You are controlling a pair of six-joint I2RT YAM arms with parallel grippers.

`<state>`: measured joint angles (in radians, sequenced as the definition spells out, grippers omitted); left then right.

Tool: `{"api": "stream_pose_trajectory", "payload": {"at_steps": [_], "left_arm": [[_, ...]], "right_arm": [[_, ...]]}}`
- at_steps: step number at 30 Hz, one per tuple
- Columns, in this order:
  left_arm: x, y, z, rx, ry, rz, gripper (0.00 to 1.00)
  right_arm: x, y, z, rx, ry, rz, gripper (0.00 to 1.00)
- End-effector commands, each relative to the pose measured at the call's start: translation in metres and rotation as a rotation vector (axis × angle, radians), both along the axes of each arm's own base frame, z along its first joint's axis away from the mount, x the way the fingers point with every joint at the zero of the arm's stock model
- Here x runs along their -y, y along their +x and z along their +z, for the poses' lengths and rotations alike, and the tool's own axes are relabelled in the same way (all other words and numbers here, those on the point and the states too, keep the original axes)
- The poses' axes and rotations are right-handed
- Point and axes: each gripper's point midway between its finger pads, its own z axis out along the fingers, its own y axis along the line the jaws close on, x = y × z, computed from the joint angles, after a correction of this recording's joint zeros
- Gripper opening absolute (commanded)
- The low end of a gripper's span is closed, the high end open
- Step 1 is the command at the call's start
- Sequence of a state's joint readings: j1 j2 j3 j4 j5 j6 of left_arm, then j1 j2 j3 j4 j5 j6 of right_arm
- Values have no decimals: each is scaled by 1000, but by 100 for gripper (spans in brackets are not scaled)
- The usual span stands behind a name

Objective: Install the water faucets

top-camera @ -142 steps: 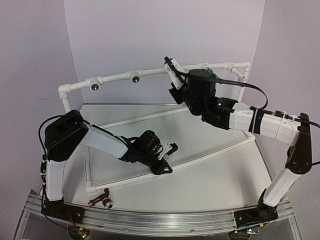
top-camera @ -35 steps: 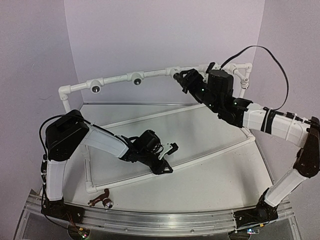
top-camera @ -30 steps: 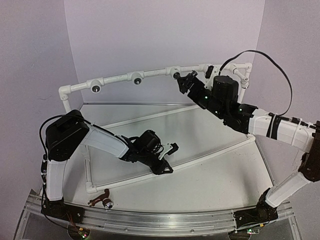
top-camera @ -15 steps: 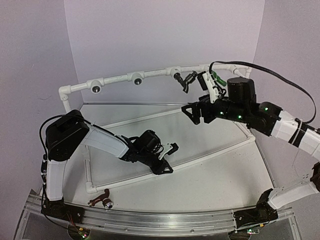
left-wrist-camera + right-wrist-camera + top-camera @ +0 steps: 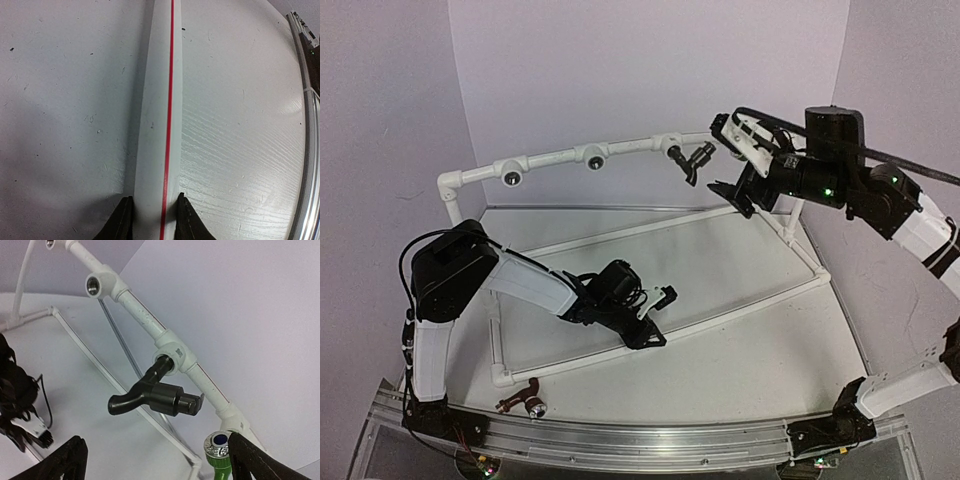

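Note:
A black faucet (image 5: 692, 160) (image 5: 155, 397) hangs from a tee socket of the white pipe frame (image 5: 550, 158), its spout pointing down-left. My right gripper (image 5: 730, 162) (image 5: 157, 462) is open just right of it, holding nothing. A green faucet (image 5: 218, 455) stands in the following socket, close beside my right finger (image 5: 252, 460). A reddish-brown faucet (image 5: 523, 400) lies at the table's near left edge. My left gripper (image 5: 655, 320) (image 5: 152, 222) is shut on the frame's low white pipe (image 5: 160, 100), which has a red line along it.
Two tee sockets (image 5: 509, 175) (image 5: 591, 157) on the raised rail stand open. The same two open sockets show in the right wrist view. The frame's base pipes (image 5: 760, 300) cross the white table. A metal rail (image 5: 650, 435) runs along the near edge.
My right arm has swung back to the right, away from the black faucet, which stays in its socket. The left arm has not moved.

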<state>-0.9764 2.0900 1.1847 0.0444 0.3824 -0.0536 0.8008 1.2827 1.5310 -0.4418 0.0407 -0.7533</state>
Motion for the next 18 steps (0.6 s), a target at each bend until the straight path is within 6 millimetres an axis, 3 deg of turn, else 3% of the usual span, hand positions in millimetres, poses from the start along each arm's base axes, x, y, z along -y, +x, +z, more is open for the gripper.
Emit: {"api": "stream_pose_trajectory", "payload": {"at_steps": [1, 11, 13, 18], "left_arm": [[-97, -61, -117, -292, 465, 77, 7], [-96, -60, -117, -291, 464, 75, 7], [-96, -60, -117, -291, 464, 76, 7], [-97, -60, -116, -291, 464, 76, 7]], "right_arm": [[-1, 17, 2, 258, -299, -18, 98], [-23, 58, -17, 452, -603, -106, 98], [-26, 66, -13, 491, -613, -138, 98], [-29, 81, -9, 454, -568, -221, 76]]}}
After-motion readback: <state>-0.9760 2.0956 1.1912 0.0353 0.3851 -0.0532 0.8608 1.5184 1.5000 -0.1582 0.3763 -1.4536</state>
